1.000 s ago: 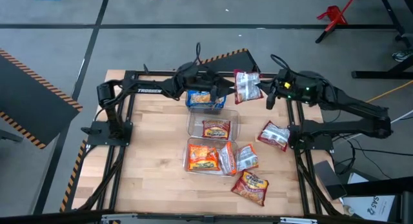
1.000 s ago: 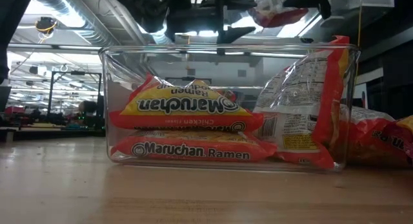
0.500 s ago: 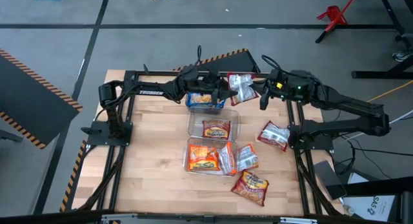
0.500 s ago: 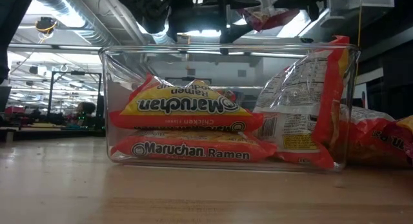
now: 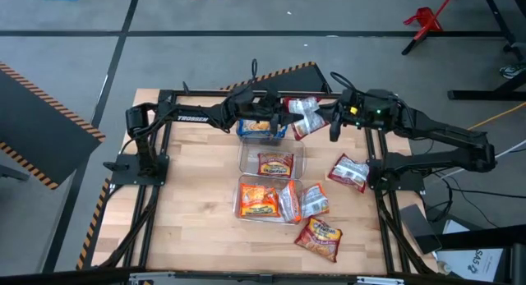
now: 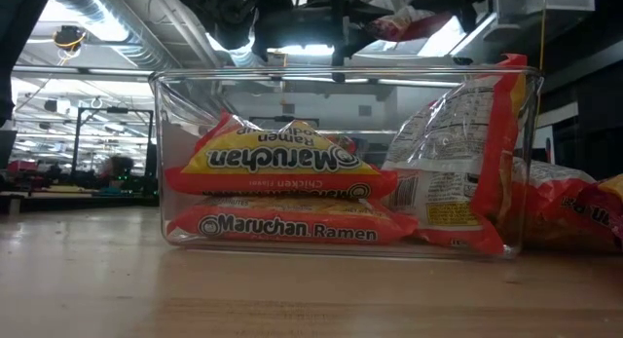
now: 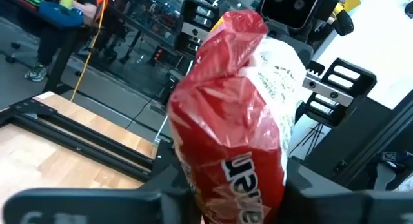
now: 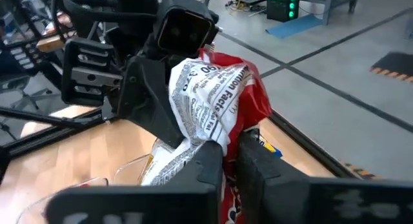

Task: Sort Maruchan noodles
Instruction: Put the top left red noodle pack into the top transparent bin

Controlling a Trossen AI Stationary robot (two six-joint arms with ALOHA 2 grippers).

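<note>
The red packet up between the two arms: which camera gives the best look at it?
The left wrist view: the red packet fills the picture, crumpled, lettering visible. The right wrist view shows its white printed back between the right claw and the left claw. The high view shows it small; the low view catches only a bit at the top.

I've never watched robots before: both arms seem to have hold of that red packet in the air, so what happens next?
Probably the right gripper lets go. The left gripper has closed on the red-and-silver ramen packet, held above the table's far edge, so both grip it at once.
</note>
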